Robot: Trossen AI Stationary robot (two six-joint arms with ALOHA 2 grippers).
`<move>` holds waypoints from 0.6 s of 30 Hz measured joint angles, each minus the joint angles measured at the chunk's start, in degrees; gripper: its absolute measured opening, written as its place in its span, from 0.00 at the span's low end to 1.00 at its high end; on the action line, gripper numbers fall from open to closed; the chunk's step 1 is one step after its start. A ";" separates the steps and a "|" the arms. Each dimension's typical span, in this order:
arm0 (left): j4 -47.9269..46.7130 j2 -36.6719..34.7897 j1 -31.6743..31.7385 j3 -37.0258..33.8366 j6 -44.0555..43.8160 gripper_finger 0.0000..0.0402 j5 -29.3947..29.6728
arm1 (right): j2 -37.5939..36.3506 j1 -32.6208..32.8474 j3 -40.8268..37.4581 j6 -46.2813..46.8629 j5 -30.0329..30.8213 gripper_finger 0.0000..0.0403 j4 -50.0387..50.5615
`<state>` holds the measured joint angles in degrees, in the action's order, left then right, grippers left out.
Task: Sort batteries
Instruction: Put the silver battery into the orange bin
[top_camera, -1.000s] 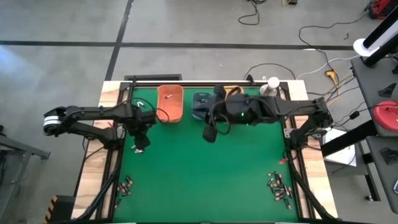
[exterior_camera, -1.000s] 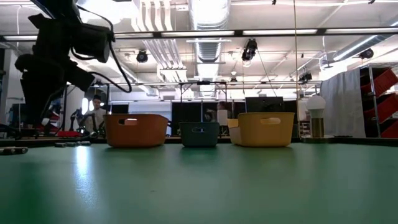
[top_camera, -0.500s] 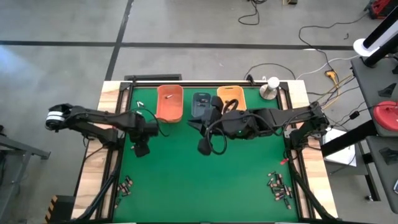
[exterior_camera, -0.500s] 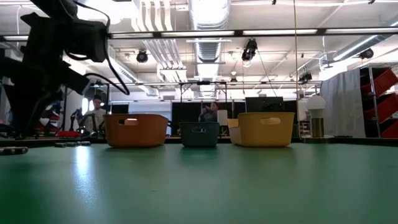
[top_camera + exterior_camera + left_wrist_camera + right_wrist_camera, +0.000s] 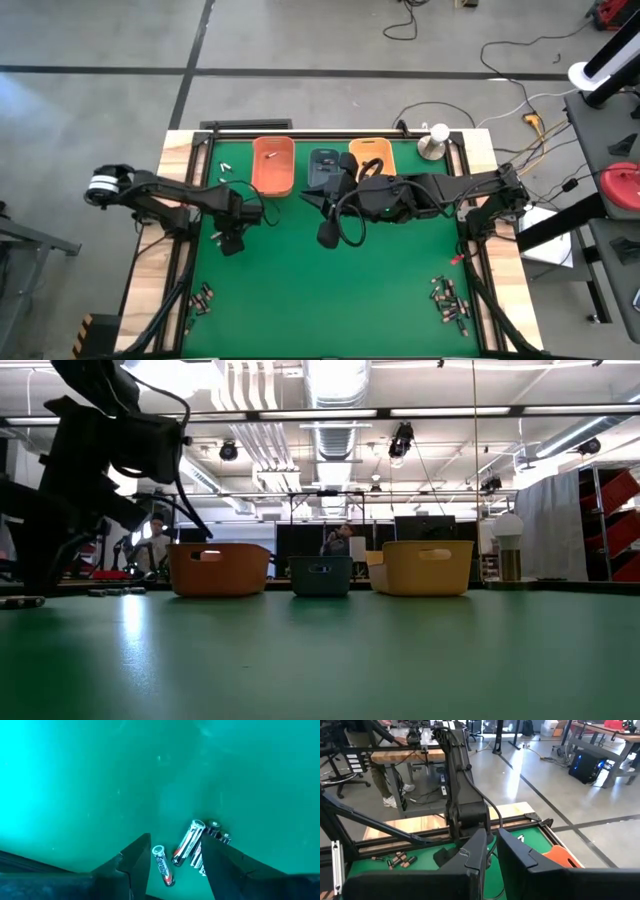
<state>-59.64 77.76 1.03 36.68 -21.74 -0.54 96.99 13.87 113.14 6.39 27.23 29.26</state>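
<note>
Above, the left gripper [image 5: 231, 243] hangs with fingers spread over batteries, bare mat ahead; the right gripper [image 5: 328, 236], mid-table, has fingers nearly together, empty.

Beyond your green table [image 5: 330, 290], grey concrete floor [image 5: 100, 40] runs out at twelve o'clock, crossed by dark tape lines [image 5: 90, 69]. Overhead, silver ducts [image 5: 335, 385] and strip lights [image 5: 440, 412] hang.
</note>
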 joint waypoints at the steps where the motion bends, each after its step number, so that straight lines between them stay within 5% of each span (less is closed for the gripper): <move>1: -0.15 0.43 -0.23 -0.02 0.00 0.38 0.00 | 0.00 0.00 0.00 0.00 -0.01 0.10 0.02; 18: 2.74 6.17 -3.03 -0.05 0.11 0.38 -0.17 | -0.09 0.00 0.00 -0.63 -0.03 0.10 0.46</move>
<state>-56.90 83.93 -2.00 36.63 -21.62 -0.71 96.90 13.87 113.14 5.76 27.20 29.71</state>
